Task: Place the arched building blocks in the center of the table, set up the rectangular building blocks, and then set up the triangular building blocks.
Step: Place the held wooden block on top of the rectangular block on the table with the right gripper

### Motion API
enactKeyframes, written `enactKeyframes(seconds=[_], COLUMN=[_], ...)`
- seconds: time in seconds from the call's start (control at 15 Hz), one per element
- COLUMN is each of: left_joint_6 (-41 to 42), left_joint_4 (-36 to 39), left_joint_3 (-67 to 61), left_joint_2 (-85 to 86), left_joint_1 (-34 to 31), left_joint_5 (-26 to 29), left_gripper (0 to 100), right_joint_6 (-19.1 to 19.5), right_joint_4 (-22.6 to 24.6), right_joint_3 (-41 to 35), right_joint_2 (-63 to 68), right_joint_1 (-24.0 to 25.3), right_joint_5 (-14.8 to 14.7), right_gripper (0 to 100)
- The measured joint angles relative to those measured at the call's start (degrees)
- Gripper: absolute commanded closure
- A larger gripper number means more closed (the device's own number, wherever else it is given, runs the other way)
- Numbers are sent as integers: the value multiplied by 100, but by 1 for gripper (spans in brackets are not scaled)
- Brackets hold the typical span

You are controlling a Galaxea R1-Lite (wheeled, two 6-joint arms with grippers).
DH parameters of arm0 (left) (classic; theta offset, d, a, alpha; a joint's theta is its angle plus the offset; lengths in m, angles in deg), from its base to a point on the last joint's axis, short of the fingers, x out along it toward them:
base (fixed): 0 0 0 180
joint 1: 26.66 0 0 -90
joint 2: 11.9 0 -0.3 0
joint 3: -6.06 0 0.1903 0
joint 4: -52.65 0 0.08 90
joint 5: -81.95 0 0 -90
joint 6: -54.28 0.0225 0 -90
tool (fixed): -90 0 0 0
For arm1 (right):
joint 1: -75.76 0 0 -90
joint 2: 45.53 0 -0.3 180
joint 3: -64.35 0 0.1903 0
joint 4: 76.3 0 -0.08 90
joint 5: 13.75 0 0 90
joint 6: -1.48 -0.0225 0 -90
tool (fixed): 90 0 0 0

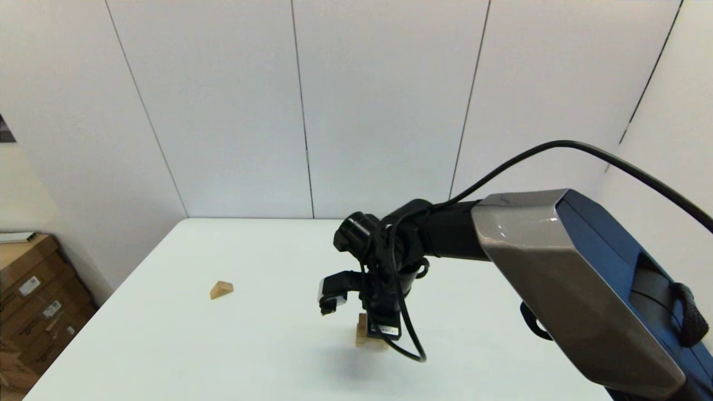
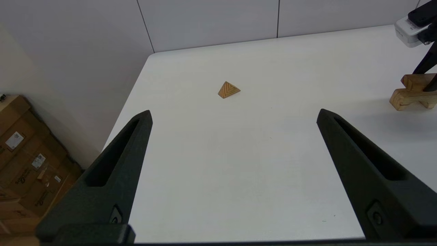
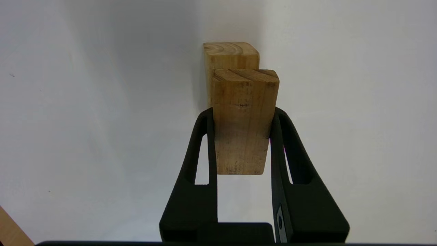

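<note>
The right gripper's [image 3: 243, 114] fingers [image 3: 205, 143] pinch the oblong brick [image 3: 243, 126] by its long sides, above the arched block [image 3: 229, 54], which stands near the middle of the bench [image 1: 223, 345]; whether brick and arch touch is unclear; the left gripper's [image 2: 234, 114] fingers [image 2: 129, 143] are spread wide and hold nothing, hovering over the bench's left side; the small wedge [image 2: 228, 90] lies ahead of them, well apart from the arch.

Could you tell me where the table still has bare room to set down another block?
The table is bare between the triangular block and the right pincer, and along its far edge. It is crowded only mid-table, where that pincer holds the rectangular block on the arched block. The left pincer hovers open.
</note>
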Motion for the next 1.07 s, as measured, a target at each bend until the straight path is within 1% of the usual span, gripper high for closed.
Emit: enactKeyframes(seconds=[1.07], left_joint_6=[-2], left_joint_4=[0], left_joint_3=[0], left_joint_2=[0], left_joint_1=[0], left_joint_5=[-5], left_gripper=[0], right_joint_6=[6], right_joint_4=[33], right_joint_3=[10], right_joint_2=[59], right_joint_1=[11], right_joint_5=[4], right_gripper=[100])
